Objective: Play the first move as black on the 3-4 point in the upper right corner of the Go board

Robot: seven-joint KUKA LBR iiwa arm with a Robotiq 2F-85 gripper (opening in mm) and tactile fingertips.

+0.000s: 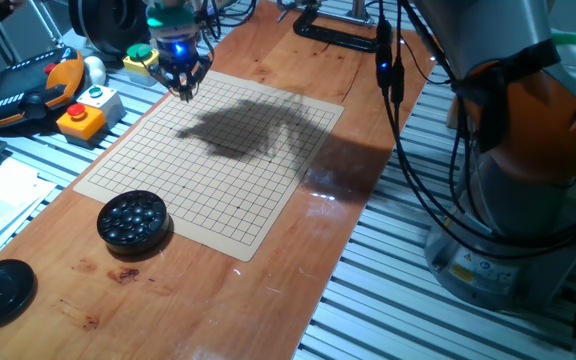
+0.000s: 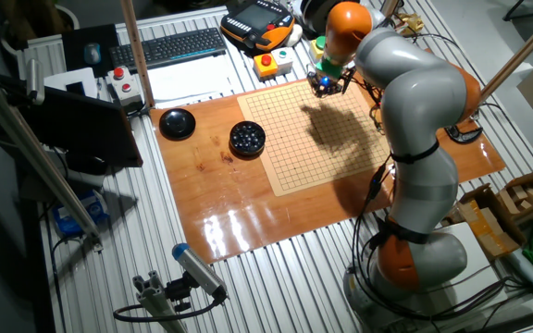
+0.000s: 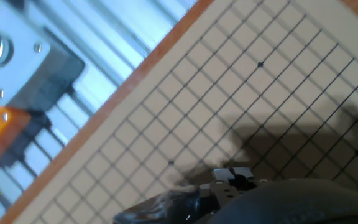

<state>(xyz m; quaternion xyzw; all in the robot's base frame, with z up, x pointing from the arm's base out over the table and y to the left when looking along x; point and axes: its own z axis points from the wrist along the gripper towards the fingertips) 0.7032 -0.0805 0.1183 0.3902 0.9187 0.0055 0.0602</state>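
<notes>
Glossy black stones sat heaped in the bowl (image 1: pixel 132 217) at the board's near corner; no stone lay on the tan board (image 1: pixel 218 160). Far off, the gripper (image 1: pixel 185 88) hung low over the far corner. Whether its fingers pinched a stone, couldn't tell. Best descend straight, centring on the crossing.

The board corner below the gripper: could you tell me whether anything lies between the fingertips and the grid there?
Nothing visible does. The gripper hangs over the far corner of the board, and the grid there shows bare, with no stones on it; the bowl of stones sits at the opposite end.
</notes>
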